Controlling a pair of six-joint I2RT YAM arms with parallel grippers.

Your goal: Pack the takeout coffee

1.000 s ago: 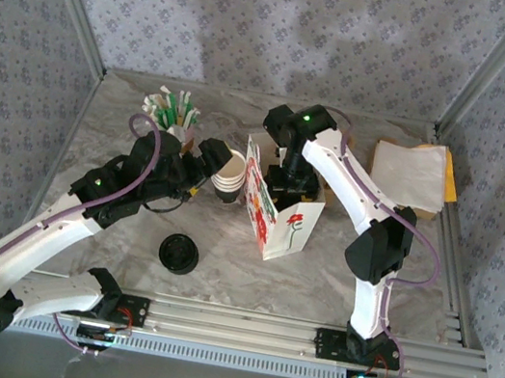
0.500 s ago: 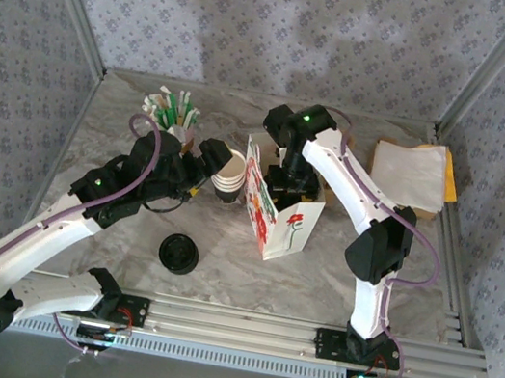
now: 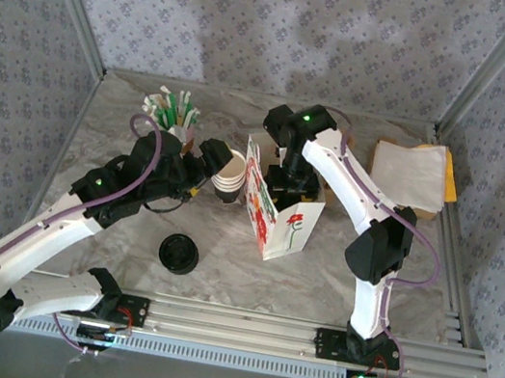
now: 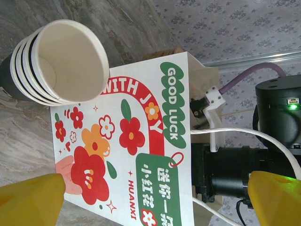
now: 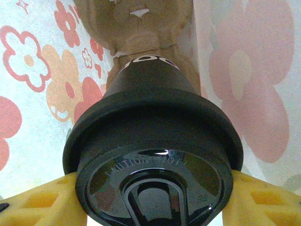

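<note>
The marble table (image 3: 218, 271) has room to spare, so the work is all at the flowered paper bag (image 3: 278, 223) standing open near its middle. The right arm (image 3: 350, 192) reaches over from behind and dips into the bag's mouth. The left arm (image 3: 84, 203) lies off to the side by the stack of empty cups (image 3: 228, 177).

In the right wrist view, the right claw (image 5: 154, 203) is clamped on the coffee (image 5: 148, 89), a yellow finger (image 5: 44, 202) on either side just under the black lid (image 5: 150, 181). The cup hangs inside the bag with printed walls close around it. Its base points at the brown pulp cup tray, but I cannot tell whether it touches yet.

The left claw (image 4: 153, 197) stands wide apart and holds nothing, facing the bag's printed side.

I'd say the step is setting the cup down inside. To do it well:
- Keep the cup upright and go straight down between the walls, brushing neither.
- Let go only once the base sits flat in the tray.
- Part the fingers just enough to clear the lid's rim, as the bag is narrow.
- Lift straight out so the wrist doesn't snag the paper edge and tip the bag.

The idle left claw could steady the bag.
</note>
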